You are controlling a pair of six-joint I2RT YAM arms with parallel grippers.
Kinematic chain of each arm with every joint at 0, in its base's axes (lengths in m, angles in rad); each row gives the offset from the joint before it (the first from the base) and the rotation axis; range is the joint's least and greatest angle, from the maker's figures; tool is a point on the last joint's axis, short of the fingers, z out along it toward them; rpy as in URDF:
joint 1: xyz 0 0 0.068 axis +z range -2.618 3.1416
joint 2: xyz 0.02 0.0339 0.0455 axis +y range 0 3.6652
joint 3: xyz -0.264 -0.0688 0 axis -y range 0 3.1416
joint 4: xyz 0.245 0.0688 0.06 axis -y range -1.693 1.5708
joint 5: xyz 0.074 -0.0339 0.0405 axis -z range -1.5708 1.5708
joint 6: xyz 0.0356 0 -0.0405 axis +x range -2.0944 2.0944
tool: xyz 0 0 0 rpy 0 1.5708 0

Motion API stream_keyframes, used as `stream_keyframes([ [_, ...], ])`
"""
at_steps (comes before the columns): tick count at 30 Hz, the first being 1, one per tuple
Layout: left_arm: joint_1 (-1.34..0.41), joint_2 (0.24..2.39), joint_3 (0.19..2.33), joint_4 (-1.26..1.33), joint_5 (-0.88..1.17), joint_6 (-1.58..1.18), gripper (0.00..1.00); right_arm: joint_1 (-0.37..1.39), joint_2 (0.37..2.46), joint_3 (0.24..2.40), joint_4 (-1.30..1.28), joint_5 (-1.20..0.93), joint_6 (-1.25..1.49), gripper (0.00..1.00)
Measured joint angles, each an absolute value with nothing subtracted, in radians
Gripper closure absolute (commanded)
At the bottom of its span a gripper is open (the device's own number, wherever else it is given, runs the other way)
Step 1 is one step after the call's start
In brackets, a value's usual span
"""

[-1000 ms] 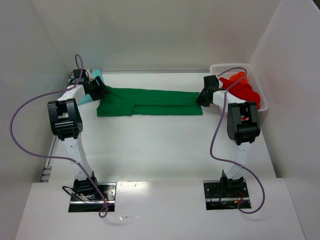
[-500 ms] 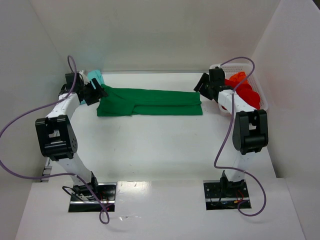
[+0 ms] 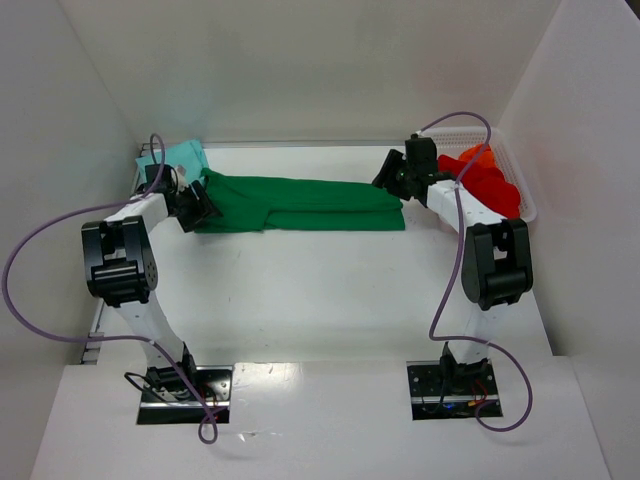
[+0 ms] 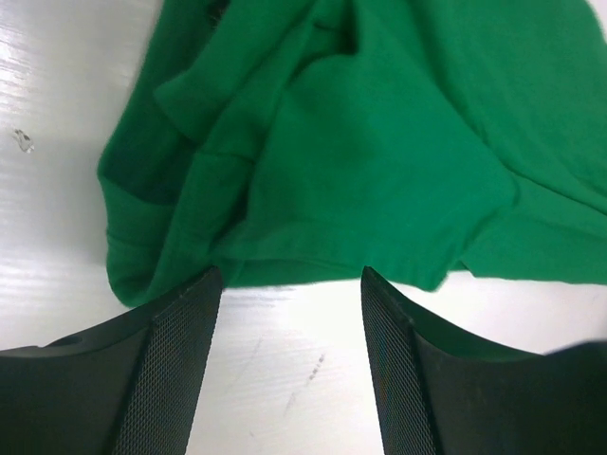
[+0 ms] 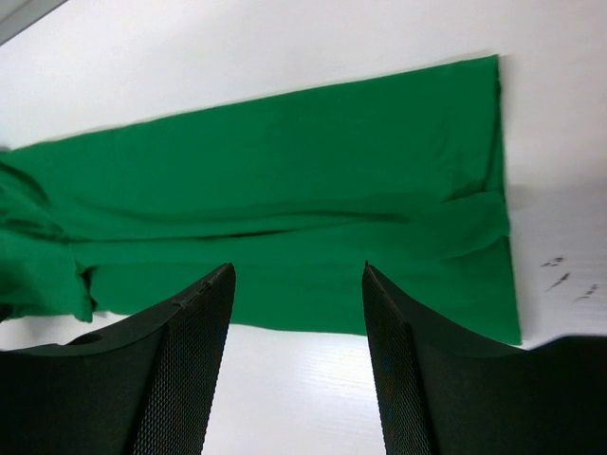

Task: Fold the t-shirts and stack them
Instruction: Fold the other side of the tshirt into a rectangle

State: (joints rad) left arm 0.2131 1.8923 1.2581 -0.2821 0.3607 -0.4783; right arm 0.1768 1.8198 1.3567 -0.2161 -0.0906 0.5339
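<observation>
The top camera looks down from high up behind the arms at the whole counter (image 3: 320, 290). Each wrist camera sits low and close. All three see the green shirt (image 3: 300, 200): the left wrist its bunched end, the right wrist its long flat part.

A white mesh basket (image 3: 528, 207) sits at the far right corner of the white surface (image 3: 320, 290), just beside the right wall (image 3: 590, 150). Plain white walls close the surface in on the left, back and right. A few small dark scuffs (image 4: 308, 370) and a tiny fleck (image 4: 23, 140) mark the surface.
</observation>
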Motion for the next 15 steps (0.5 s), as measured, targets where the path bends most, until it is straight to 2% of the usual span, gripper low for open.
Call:
stream_keyframes([
  [5,0.213,1.936,1.27,-0.279,0.34,-0.479,0.33,0.181,1.82,1.357,-0.216,-0.09,0.534,0.38],
  [8,0.213,1.941,1.271,-0.27,0.336,-0.479,0.4,0.181,1.82,1.357,-0.216,-0.086,0.534,0.38],
  [11,0.213,1.947,1.286,-0.256,0.334,-0.484,0.51,0.181,1.82,1.357,-0.216,-0.086,0.534,0.38],
  [13,0.213,1.948,1.294,-0.24,0.334,-0.491,0.65,0.181,1.82,1.357,-0.216,-0.086,0.534,0.38],
  [15,0.213,1.948,1.305,-0.229,0.336,-0.501,0.72,0.181,1.82,1.357,-0.216,-0.086,0.534,0.38],
])
